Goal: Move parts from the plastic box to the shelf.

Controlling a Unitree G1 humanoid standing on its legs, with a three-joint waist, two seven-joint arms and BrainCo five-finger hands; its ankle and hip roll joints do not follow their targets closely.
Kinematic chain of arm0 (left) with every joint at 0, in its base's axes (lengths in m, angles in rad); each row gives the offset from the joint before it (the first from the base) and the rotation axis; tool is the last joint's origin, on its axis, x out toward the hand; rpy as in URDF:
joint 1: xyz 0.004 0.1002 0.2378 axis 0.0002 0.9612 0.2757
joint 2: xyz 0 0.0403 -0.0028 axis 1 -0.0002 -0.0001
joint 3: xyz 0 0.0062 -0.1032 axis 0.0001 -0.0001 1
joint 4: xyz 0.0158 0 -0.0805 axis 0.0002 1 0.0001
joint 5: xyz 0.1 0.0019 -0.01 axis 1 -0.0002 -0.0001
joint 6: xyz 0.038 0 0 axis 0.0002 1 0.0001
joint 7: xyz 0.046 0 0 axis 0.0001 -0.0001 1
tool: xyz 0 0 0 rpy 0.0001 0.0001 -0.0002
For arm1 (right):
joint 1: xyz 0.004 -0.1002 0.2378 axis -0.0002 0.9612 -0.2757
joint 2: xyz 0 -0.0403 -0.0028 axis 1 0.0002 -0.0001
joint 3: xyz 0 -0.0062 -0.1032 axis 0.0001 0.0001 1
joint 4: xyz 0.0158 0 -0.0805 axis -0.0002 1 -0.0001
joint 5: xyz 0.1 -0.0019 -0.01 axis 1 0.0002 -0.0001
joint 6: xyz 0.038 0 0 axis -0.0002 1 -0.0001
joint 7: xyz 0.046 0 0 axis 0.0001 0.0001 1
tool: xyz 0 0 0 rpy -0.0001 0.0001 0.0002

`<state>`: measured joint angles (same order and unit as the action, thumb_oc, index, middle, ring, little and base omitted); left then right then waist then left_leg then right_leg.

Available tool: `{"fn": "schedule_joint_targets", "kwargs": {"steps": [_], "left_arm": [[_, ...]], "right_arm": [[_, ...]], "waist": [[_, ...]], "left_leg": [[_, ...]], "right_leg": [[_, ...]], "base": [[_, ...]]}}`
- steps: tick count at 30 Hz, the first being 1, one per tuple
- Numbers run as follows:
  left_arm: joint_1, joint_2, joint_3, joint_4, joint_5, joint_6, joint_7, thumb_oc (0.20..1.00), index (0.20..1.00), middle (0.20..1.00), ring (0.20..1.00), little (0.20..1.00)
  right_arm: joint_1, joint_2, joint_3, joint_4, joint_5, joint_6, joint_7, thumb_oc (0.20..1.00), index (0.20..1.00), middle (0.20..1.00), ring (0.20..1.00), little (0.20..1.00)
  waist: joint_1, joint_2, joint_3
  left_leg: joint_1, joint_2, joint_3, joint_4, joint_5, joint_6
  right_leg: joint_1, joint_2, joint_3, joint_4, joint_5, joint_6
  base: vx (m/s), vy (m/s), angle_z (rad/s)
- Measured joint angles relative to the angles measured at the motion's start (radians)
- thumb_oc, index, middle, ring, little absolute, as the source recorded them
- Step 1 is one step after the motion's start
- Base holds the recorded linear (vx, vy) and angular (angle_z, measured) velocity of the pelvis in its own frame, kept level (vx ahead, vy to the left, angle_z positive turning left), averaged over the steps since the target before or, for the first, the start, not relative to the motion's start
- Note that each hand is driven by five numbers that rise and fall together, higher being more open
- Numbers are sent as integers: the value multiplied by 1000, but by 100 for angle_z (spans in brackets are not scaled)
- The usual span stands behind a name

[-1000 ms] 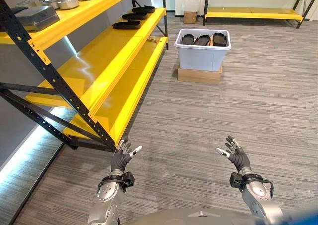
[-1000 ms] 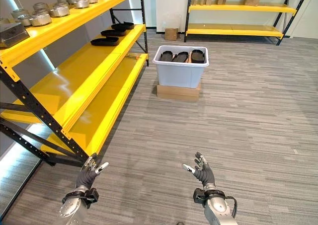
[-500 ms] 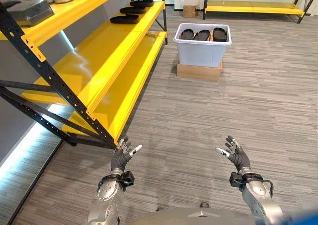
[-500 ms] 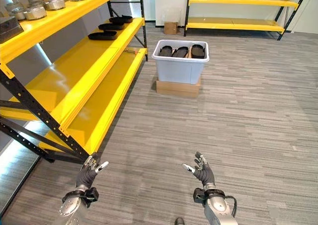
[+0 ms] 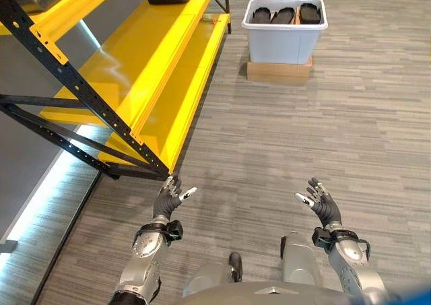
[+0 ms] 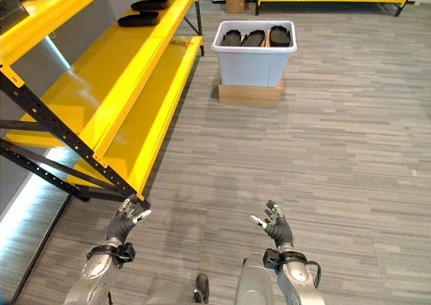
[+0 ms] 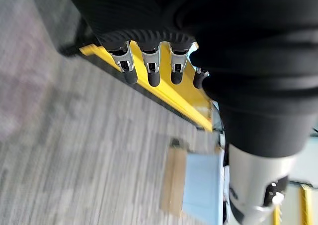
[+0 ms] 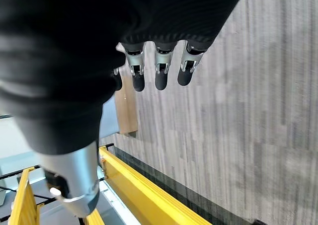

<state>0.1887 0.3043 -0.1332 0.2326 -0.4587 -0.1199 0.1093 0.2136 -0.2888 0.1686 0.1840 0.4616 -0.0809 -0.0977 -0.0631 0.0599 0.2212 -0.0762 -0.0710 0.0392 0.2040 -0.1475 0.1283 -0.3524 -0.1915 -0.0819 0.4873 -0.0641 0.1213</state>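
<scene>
Nearest, the left hand (image 5: 167,198) and right hand (image 5: 322,207) hover over the floor (image 5: 283,137), fingers spread, holding nothing. The yellow shelf (image 5: 145,56) runs along the left. Far ahead, the plastic box (image 5: 285,30) sits on a cardboard base (image 5: 278,71), dark parts (image 5: 284,15) inside; more parts (image 6: 139,20) lie on the shelf.

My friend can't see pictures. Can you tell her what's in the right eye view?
A grey plastic box holding black parts sits on a flat cardboard box on the floor ahead. A yellow shelf runs along the left. Nearest the camera, the robot's left hand and right hand are open and empty.
</scene>
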Motion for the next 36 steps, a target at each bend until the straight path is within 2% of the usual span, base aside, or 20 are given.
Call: {"fn": "schedule_joint_targets", "kwargs": {"steps": [5,6,9,12,14,16,17,19,20,21,22,23,25,27,29,31,32,33,34,36], "left_arm": [[-25,-26,13,30,0,0,-1,1000,1000,1000,1000,1000],[-20,-28,10,29,0,-1,-2,1000,1000,1000,1000,1000],[32,-21,6,26,-2,-2,0,1000,1000,1000,1000,1000],[70,-23,-23,24,-2,-2,-3,1000,1000,1000,1000,1000],[60,-16,-21,17,-3,-3,-3,1000,1000,1000,1000,1000],[66,-12,-14,-9,-5,-6,-11,1000,1000,1000,1000,1000],[57,-3,-17,-19,-8,-7,-20,1000,1000,1000,1000,1000],[37,-9,-21,-21,-20,-11,-22,1000,1000,1000,1000,1000],[57,-15,-25,-21,-33,-10,-24,1000,1000,1000,1000,1000],[52,-19,-25,-21,-33,-12,-27,1000,1000,1000,1000,1000],[45,-20,-23,-23,-33,-15,-25,1000,1000,1000,1000,1000],[68,-15,-19,-24,-34,-14,-24,1000,1000,1000,1000,1000],[83,-19,-11,-13,-42,-15,-24,1000,1000,1000,1000,1000],[77,-18,-8,-4,-41,-16,-25,1000,1000,1000,1000,1000],[72,-18,-1,18,-40,-12,-24,1000,1000,1000,1000,1000],[64,-21,8,21,-40,-13,-24,1000,1000,1000,1000,1000],[25,-28,5,18,-40,-10,-23,1000,1000,1000,1000,1000],[-17,-37,-1,23,-40,-15,-24,1000,1000,1000,1000,1000],[-52,-23,-10,8,-40,-23,-26,1000,1000,1000,1000,1000],[-56,-11,-12,2,-40,-22,-24,1000,1000,1000,1000,1000]], "right_arm": [[2,-1,1,-22,9,-3,3,1000,1000,1000,1000,1000],[5,5,1,-22,9,-2,3,1000,1000,1000,1000,1000],[7,0,3,-21,11,-3,8,1000,1000,1000,1000,1000],[11,-46,-5,-18,25,-16,10,1000,1000,1000,1000,1000],[13,-80,1,-6,25,-14,15,1000,1000,1000,1000,1000],[5,-84,-1,-6,26,-17,18,1000,1000,1000,1000,1000],[-1,-84,-6,3,26,-21,20,1000,1000,1000,1000,1000],[24,-78,-21,9,28,-18,18,1000,1000,1000,1000,1000],[40,-81,-17,-5,28,-25,18,1000,1000,1000,1000,1000],[45,-76,-28,-6,29,-26,14,1000,1000,1000,1000,1000],[42,-76,-37,-2,47,-23,13,1000,1000,1000,1000,1000],[33,-74,-35,-7,47,-24,14,1000,1000,1000,1000,1000],[29,-65,-30,9,48,-32,11,1000,1000,1000,1000,1000],[5,-59,-17,67,48,-33,8,1000,1000,1000,1000,1000],[-1,-57,-5,81,45,-25,9,1000,1000,1000,1000,1000],[11,-55,-6,65,44,-25,14,1000,1000,1000,1000,1000],[42,-44,-12,32,43,-22,14,1000,1000,1000,1000,1000],[56,-25,-9,31,44,-22,17,1000,1000,1000,1000,1000],[58,-7,4,27,44,-21,28,1000,1000,1000,1000,1000],[35,14,6,20,44,-17,33,1000,1000,1000,1000,1000]], "waist": [[-24,-27,2],[-31,-33,-3],[-30,-59,-75],[-36,18,-113],[-38,24,-114],[-24,4,-118],[-35,-7,-107],[-8,-31,-94],[4,-44,-85],[2,-47,-81],[27,-61,-41],[27,-65,-40],[50,-65,-35],[87,-59,-22],[92,-54,-1],[85,-61,-31],[66,-89,-45],[50,-85,-75],[55,-91,-80],[62,-91,-84]], "left_leg": [[42,-5,-24,-19,-12,-41],[57,-6,-34,-24,-18,-45],[82,6,-52,-23,-64,-69],[112,98,-71,-39,-87,-129],[129,128,-75,-25,-85,-151],[62,155,-59,159,-77,-176],[-17,154,-69,316,-63,-194],[-165,162,-81,608,-1,-198],[-247,152,-93,677,51,-198],[-300,134,-97,689,38,-180],[-358,88,-65,566,28,-162],[-376,84,-60,527,32,-163],[-347,109,-53,157,73,-165],[-314,139,-100,-94,113,-176],[-326,164,-131,-105,153,-173],[-309,143,-108,-40,165,-161],[-221,58,-43,15,166,-129],[-156,14,-29,-17,198,-71],[-131,-14,-21,-9,165,-30],[-103,-36,-8,-5,118,-22]], "right_leg": [[12,-2,-32,-268,25,40],[27,-2,-31,-277,29,32],[31,26,-24,-225,82,-43],[41,100,-74,-167,26,-123],[44,126,-78,-112,-48,-124],[63,164,-93,-111,-107,-162],[78,175,-90,-119,-119,-204],[115,178,-96,-142,-102,-227],[159,196,-102,-161,-128,-265],[167,199,-97,-169,-150,-271],[209,192,-95,-197,-125,-252],[246,202,-97,-215,-130,-246],[313,243,-46,-290,-135,-231],[371,270,-21,-343,-114,-226],[463,298,-11,-370,-140,-208],[534,287,27,-411,-174,-190],[605,223,40,-436,-205,-136],[600,188,42,-354,-217,-96],[566,156,41,-256,-211,-66],[512,118,45,-94,-226,-44]], "base": [[316,-153,10],[307,-190,49],[263,-198,25],[236,-218,11],[170,-173,19],[232,-341,-16],[218,-361,-6],[142,-134,-16],[178,-89,-24],[360,-99,-21],[276,7,-10],[644,109,-22],[486,129,-23],[330,96,-60],[350,133,-57],[473,239,-60],[525,303,-20],[708,440,-1],[486,306,10],[322,223,-17]]}}
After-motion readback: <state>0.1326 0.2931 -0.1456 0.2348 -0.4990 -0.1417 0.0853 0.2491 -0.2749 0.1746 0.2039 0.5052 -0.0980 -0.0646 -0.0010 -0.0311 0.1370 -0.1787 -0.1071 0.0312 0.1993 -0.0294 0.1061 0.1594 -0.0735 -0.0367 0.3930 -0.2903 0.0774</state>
